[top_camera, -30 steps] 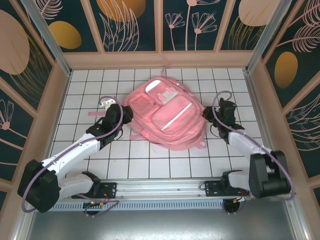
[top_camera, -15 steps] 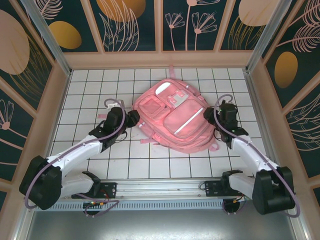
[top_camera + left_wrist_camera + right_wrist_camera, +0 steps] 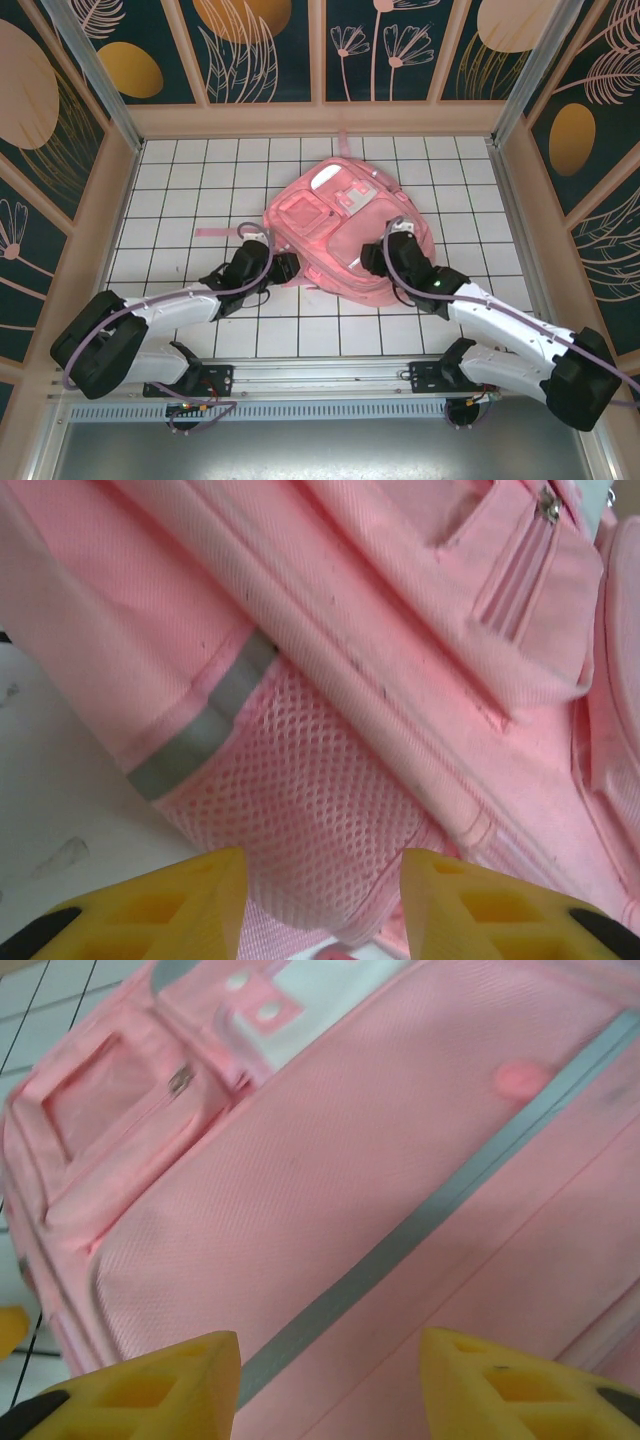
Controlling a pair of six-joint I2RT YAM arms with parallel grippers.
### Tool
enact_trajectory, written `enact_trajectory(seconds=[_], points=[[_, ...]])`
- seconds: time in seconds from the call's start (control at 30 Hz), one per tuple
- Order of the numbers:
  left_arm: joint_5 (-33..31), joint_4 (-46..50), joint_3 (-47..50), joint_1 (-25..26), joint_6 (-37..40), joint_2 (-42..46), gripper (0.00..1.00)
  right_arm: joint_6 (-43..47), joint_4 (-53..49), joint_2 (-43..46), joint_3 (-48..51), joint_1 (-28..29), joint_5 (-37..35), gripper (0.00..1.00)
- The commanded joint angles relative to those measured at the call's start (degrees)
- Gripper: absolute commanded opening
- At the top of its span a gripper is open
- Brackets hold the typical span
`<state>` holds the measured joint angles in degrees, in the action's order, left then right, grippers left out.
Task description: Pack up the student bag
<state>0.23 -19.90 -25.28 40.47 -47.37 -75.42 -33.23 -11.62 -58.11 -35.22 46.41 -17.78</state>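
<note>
Top: student bag (image 3: 340, 225) lies flat mid-table, long axis far-left to near-right, bottom edge toward my bases. My left gripper (image 3: 288, 268) is at its near-left side. My right gripper (image 3: 395, 238) is over the front panel, so it's nearer.
Left wrist: jaws apart, mesh side pocket (image 3: 320, 800) just ahead.
Right wrist: jaws apart, empty, front panel directly below.

The large soft pink backpack (image 3: 335, 220) was matt woven cloth with a fine grain; its side pocket (image 3: 310, 810) was open pink mesh, edged by a smooth grey band (image 3: 205, 730); a small zip pull (image 3: 180, 1081) looked metallic; the left gripper (image 3: 322, 865) had matt yellow moulded plastic fingers (image 3: 150, 905); the white tiled table (image 3: 190, 190) looked smooth.
</note>
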Motion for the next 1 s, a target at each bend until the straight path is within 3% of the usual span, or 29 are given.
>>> enact_trajectory(seconds=[0.0, 0.1, 0.27, 0.43, 0.63, 0.97], points=[[2.01, -5.68, 3.54, 0.06, 1.44, 0.77, 0.44, -3.86, -3.52, -0.17, -1.58, 5.24, -5.32, 0.49], [2.40, -7.04, 4.95, 0.15, 0.59, 0.39, 0.45, -8.01, -3.15, -0.96, -0.73, 11.81, -7.06, 0.48], [-6.39, -0.49, 3.79, 0.07, -0.51, 1.85, 0.42, -15.59, -3.04, -5.85, -1.76, 22.54, -11.30, 0.48], [-10.57, 3.20, 0.29, 0.00, -0.30, 0.91, 0.42, -21.70, -1.68, -14.72, -5.13, 28.68, -11.83, 0.45], [-10.48, 1.75, -2.91, -0.76, 2.31, -1.23, 0.47, -27.72, -4.34, -26.65, -12.39, 30.40, -10.16, 0.38], [-8.20, 1.15, -3.31, -2.94, 4.04, -0.92, 0.49, -35.07, -6.56, -38.64, -20.36, 28.42, -7.97, 0.33]])
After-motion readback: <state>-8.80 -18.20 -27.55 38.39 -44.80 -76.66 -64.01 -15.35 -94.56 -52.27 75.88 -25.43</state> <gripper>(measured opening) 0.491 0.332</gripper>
